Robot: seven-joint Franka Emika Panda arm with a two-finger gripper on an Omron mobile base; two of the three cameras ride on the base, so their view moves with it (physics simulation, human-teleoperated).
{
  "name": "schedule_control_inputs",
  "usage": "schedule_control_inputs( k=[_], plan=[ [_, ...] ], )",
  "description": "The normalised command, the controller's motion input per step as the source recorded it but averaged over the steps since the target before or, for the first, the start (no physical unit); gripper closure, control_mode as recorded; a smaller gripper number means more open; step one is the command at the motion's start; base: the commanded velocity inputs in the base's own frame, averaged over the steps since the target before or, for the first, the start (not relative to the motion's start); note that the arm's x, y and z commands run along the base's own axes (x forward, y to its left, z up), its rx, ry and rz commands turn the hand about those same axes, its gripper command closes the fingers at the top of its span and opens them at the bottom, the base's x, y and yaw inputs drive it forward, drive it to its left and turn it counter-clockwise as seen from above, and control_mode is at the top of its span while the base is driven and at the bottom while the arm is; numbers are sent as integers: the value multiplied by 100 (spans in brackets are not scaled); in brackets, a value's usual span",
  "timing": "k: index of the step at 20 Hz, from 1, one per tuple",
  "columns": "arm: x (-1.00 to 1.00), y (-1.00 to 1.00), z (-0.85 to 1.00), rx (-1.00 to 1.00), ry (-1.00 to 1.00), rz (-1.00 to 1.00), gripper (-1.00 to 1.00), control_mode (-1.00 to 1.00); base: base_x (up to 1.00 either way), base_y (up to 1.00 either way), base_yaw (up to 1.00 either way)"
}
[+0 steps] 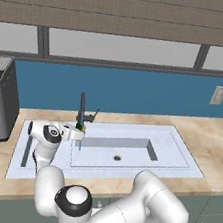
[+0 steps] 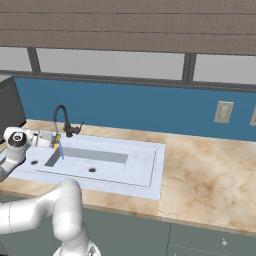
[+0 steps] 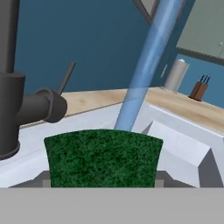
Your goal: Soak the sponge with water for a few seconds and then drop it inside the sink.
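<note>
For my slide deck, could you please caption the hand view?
End effector holds the green sponge at the water stream beside the black faucet, above the sink.

Dark green, speckled top on sponge, yellow sliver beneath. Pale translucent blue for water. Pale blue-white sink, dark drains. Black faucet. Beige marbled counter. Deep blue backsplash. Brown horizontal-slat blinds. White arm, dark joints. Grey-green cabinets.
</note>
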Motion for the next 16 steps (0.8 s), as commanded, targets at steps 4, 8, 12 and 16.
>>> schedule_control_inputs(
  k=[4, 8, 12, 16],
  plan=[
    [0, 0, 0, 0, 0, 0, 100, -100, 0, 0, 0],
    [0, 0, 0, 0, 0, 0, 100, -100, 0, 0, 0],
    [-6, 0, 14, 0, 0, 0, 100, -100, 0, 0, 0],
    [-18, 0, 27, 3, 0, 0, 100, -100, 0, 0, 0]
  ],
)
